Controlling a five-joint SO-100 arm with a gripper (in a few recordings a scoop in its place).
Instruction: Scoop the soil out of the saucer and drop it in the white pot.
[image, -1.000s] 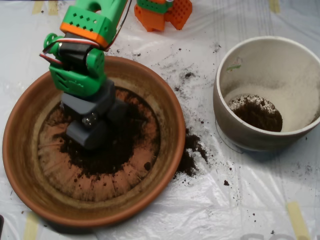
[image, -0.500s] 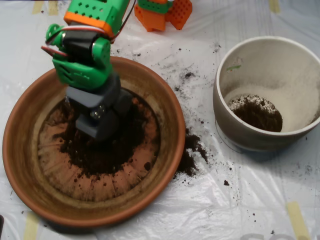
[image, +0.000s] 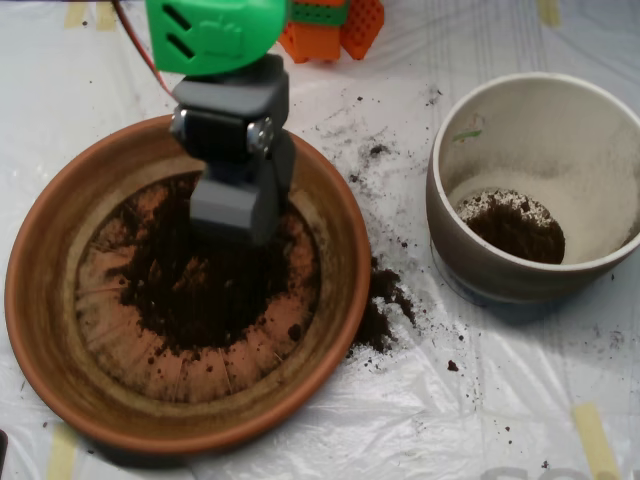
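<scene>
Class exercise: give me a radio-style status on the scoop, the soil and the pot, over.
Grey clamshell scoop above terracotta saucer. Dark soil piled mid-dish; some in white pot. Spilled clump between dish and pot.

Saucer (image: 60, 330): matt terracotta clay, ridged base
Soil (image: 215, 290): dark, crumbly, rough
White pot (image: 470, 255): dusty matt cream
Scoop (image: 235, 215): smooth grey plastic
Table cover (image: 480, 400): glossy wrinkled plastic sheet

Crinkled clear plastic sheet (image: 420, 420) over table; yellowish tape strips (image: 597, 440) near corners.
</scene>
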